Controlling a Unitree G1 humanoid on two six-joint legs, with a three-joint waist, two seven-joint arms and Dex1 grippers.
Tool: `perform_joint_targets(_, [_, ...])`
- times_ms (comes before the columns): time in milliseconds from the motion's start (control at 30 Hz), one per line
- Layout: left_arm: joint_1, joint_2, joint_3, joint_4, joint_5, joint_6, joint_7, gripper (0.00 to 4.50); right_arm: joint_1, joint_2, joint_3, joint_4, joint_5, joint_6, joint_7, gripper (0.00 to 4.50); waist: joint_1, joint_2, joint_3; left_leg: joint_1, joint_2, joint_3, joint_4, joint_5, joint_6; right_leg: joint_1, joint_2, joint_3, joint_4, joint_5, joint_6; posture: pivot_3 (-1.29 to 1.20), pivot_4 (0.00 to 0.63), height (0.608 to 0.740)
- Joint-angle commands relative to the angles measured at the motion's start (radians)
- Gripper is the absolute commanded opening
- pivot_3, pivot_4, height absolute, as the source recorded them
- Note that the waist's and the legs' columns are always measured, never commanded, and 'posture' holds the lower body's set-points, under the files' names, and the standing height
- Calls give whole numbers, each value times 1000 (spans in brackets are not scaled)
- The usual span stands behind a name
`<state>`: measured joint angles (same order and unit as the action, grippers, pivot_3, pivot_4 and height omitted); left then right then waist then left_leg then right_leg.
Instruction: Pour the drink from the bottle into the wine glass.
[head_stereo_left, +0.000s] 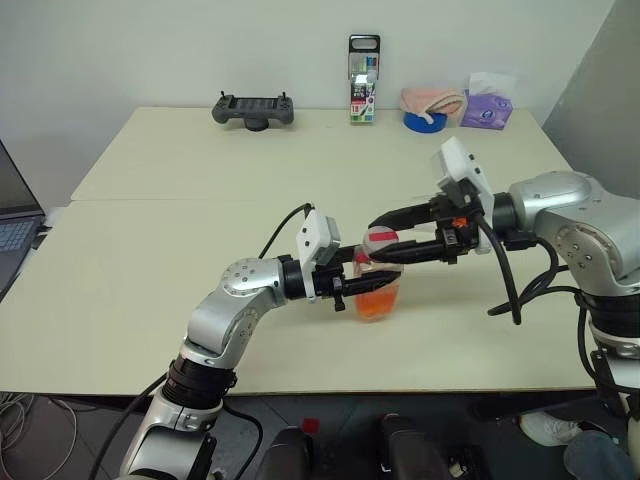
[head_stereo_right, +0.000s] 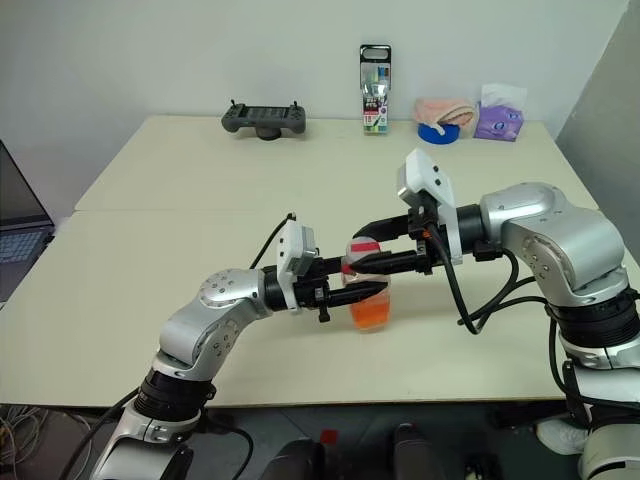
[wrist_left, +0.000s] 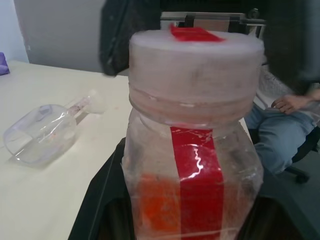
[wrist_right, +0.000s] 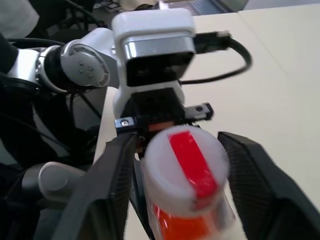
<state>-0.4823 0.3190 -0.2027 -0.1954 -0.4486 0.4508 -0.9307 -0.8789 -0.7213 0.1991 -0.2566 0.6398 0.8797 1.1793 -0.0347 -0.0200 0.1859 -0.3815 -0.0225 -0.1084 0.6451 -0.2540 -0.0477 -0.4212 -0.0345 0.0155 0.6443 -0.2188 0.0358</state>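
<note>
Nearest the head camera, the left gripper (head_stereo_left: 372, 287) is pinched on the bottle (head_stereo_left: 378, 282), holding it upright above the front part of the cream table (head_stereo_left: 150, 290). Orange drink (head_stereo_left: 376, 302) fills the bottle's lower part. Reaching in from the other side, the right gripper (head_stereo_left: 385, 236) has its fingers spread either side of the bottle's red-and-white cap (head_stereo_left: 380, 241); one finger stands clear of it, and contact by the other cannot be told. Well behind the bottle, along the table's far edge, stand a black controller (head_stereo_left: 253, 108), a tall colourful container (head_stereo_left: 364, 80), a blue roll of tape (head_stereo_left: 425, 121) and a purple tissue pack (head_stereo_left: 487, 106).

Left wrist view: the bottle, with its red label strip (wrist_left: 195, 182), rises between the left fingers (wrist_left: 95, 205). Beyond the bottle, the wine glass (wrist_left: 45, 132) lies on its side on the table. A seated person in jeans (wrist_left: 275, 135) is further back.

Right wrist view: the cap sits between the right gripper's two fingers (wrist_right: 112, 185), a clear gap showing at one, with the left arm's wrist camera (wrist_right: 152, 47) just behind the bottle.
</note>
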Motion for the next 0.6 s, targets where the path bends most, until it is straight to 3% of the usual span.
perform_joint_targets(33, [-32,-19,1,-4,13,-31,22,1795,-6,28,15,-50,4,-37,17,4251,2,0,0,0,0,0,0,0,0,0,0,0,0,0,0,0,150,740])
perform_joint_targets(67, [-34,-23,2,4,19,-34,27,1790,-1,33,8,-46,-9,-47,-3,4500,2,0,0,0,0,0,0,0,0,0,0,0,0,0,0,0,150,740])
perform_joint_targets(333, [-5,-29,-17,7,56,-80,33,1789,140,-2,-129,-207,33,47,-189,4500,9,0,0,-1,-1,-1,0,0,0,0,-1,0,0,0,0,0,150,740])
perform_joint_targets(600, [-43,-44,-13,90,83,-131,21,1788,175,88,-247,-331,94,188,-482,4500,6,0,0,0,0,0,0,0,0,0,0,0,1,0,0,0,150,740])
